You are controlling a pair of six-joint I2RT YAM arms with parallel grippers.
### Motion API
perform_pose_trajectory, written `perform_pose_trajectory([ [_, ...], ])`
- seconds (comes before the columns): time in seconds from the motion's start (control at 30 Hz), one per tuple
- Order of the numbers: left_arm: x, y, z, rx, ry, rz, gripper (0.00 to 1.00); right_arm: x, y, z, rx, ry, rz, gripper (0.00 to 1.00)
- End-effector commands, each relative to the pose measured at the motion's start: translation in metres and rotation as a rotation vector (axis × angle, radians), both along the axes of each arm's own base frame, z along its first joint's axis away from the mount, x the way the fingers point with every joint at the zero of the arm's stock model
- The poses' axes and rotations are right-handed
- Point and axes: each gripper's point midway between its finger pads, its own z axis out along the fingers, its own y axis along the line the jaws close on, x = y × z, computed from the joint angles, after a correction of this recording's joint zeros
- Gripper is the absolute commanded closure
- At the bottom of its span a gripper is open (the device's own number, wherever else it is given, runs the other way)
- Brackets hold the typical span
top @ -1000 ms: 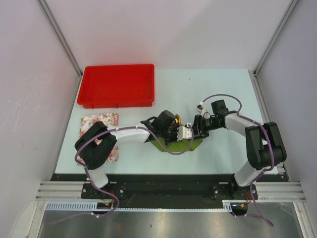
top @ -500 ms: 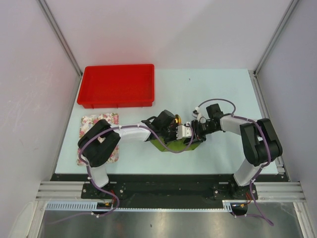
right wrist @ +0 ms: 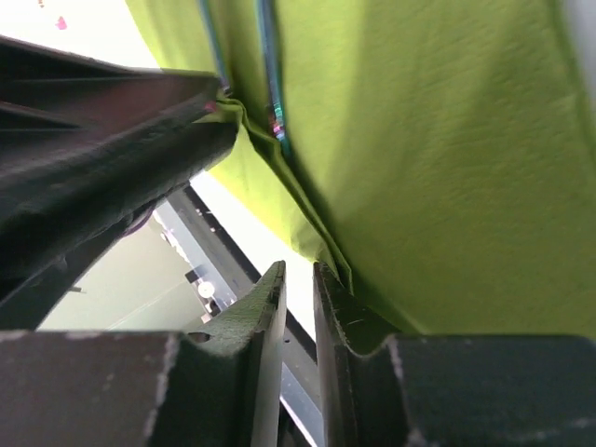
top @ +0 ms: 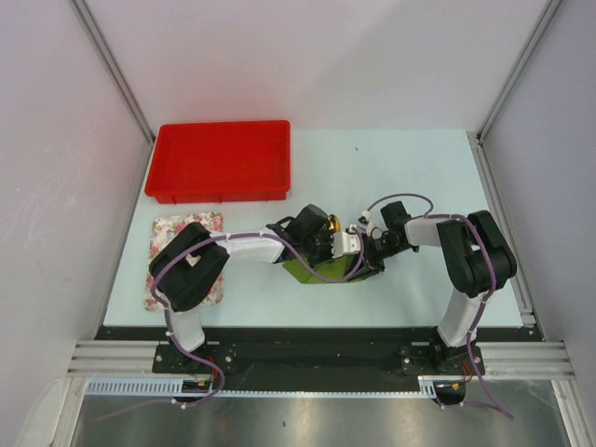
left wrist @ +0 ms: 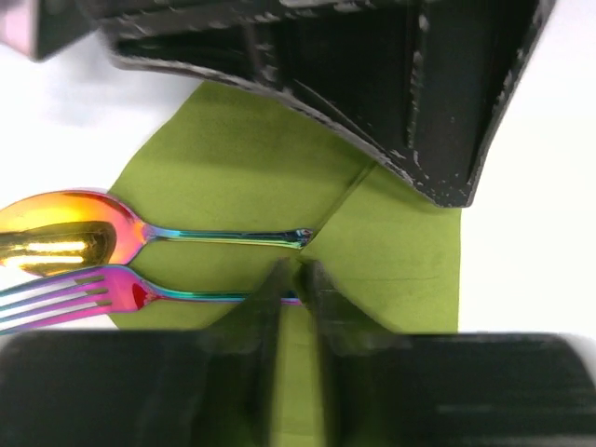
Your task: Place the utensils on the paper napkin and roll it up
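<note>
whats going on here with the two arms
Both arms are working on the green napkin mid-table. A spoon and a fork lie side by side on it, heads sticking out past one edge, and a flap is folded over their handles. The left claw is opening at that fold, jaws nearly closed. The right claw sits at the napkin's lifted edge; whether it grips is unclear. No roll yet.
</note>
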Motion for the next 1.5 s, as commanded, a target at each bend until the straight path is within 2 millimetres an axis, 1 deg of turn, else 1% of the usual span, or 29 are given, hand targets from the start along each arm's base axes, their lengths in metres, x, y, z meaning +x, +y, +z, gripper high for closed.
perform_pose_trajectory([
  [0.0, 0.011, -0.007, 0.043, -0.116, 0.055, 0.096, 0.66, 0.011, 0.002, -0.003, -0.02, -0.029, 0.007, 0.8],
  [0.03, 0.008, -0.006, 0.05, -0.13, 0.085, 0.11, 0.62, 0.01, 0.002, -0.005, -0.029, -0.025, 0.006, 0.8],
  [0.07, 0.002, -0.006, 0.058, -0.161, 0.162, 0.137, 0.59, 0.01, 0.001, -0.006, -0.031, -0.027, 0.008, 0.8],
  [0.1, -0.006, -0.002, 0.068, -0.166, 0.216, 0.148, 0.58, 0.009, 0.001, -0.006, -0.033, -0.027, 0.01, 0.81],
  [0.17, -0.016, 0.003, 0.078, -0.192, 0.338, 0.2, 0.57, 0.01, 0.002, -0.007, -0.036, -0.029, 0.01, 0.81],
  [0.2, -0.029, 0.005, 0.084, -0.207, 0.414, 0.187, 0.56, 0.009, 0.002, -0.008, -0.037, -0.024, 0.008, 0.81],
  [0.23, -0.037, 0.006, 0.088, -0.22, 0.496, 0.211, 0.56, 0.009, 0.003, -0.008, -0.038, -0.021, 0.011, 0.81],
  [0.27, -0.041, 0.008, 0.09, -0.227, 0.544, 0.221, 0.56, 0.008, 0.003, -0.009, -0.04, -0.019, 0.011, 0.82],
  [0.3, -0.053, 0.009, 0.094, -0.241, 0.619, 0.199, 0.56, 0.009, 0.004, -0.01, -0.041, -0.02, 0.012, 0.82],
  [0.33, -0.06, 0.009, 0.097, -0.25, 0.697, 0.221, 0.57, 0.009, 0.003, -0.01, -0.044, -0.021, 0.011, 0.82],
  [0.4, -0.076, 0.008, 0.098, -0.272, 0.809, 0.197, 0.58, 0.008, 0.003, -0.011, -0.047, -0.016, 0.012, 0.82],
  [0.47, -0.085, 0.006, 0.097, -0.286, 0.915, 0.23, 0.6, 0.008, 0.001, -0.012, -0.052, -0.015, 0.008, 0.82],
  [0.5, -0.087, 0.005, 0.093, -0.304, 0.935, 0.224, 0.61, 0.009, 0.001, -0.012, -0.054, -0.018, 0.008, 0.82],
  [0.53, -0.089, 0.003, 0.089, -0.302, 0.987, 0.255, 0.62, 0.008, 0.0, -0.012, -0.055, -0.013, 0.007, 0.82],
  [0.6, -0.084, -0.001, 0.083, -0.327, 0.995, 0.266, 0.64, 0.009, 0.0, -0.012, -0.06, -0.016, 0.009, 0.83],
  [0.63, -0.084, -0.003, 0.078, -0.322, 1.034, 0.292, 0.66, 0.009, -0.001, -0.013, -0.062, -0.014, 0.009, 0.83],
  [0.67, -0.08, -0.006, 0.078, -0.339, 1.036, 0.294, 0.66, 0.009, -0.001, -0.013, -0.062, -0.017, 0.008, 0.83],
  [0.73, -0.077, -0.008, 0.074, -0.348, 1.089, 0.334, 0.67, 0.009, -0.002, -0.014, -0.069, -0.014, 0.007, 0.82],
  [0.8, -0.073, -0.01, 0.065, -0.353, 1.104, 0.355, 0.67, 0.01, -0.001, -0.014, -0.068, -0.019, 0.011, 0.82],
  [0.97, -0.066, -0.003, 0.04, -0.324, 1.158, 0.441, 0.7, 0.011, -0.002, -0.016, -0.078, -0.014, 0.012, 0.81],
  [1.03, -0.063, 0.002, 0.035, -0.319, 1.173, 0.466, 0.71, 0.01, -0.003, -0.017, -0.083, -0.01, 0.012, 0.81],
  [1.23, -0.056, 0.019, 0.007, -0.243, 1.157, 0.575, 0.73, 0.011, -0.005, -0.018, -0.095, -0.011, 0.012, 0.8],
  [1.4, -0.052, 0.023, 0.0, -0.21, 1.146, 0.605, 0.73, 0.011, -0.006, -0.021, -0.109, -0.011, 0.013, 0.8],
  [1.47, -0.054, 0.025, -0.002, -0.19, 1.142, 0.609, 0.74, 0.01, -0.008, -0.021, -0.118, -0.011, 0.015, 0.8],
])
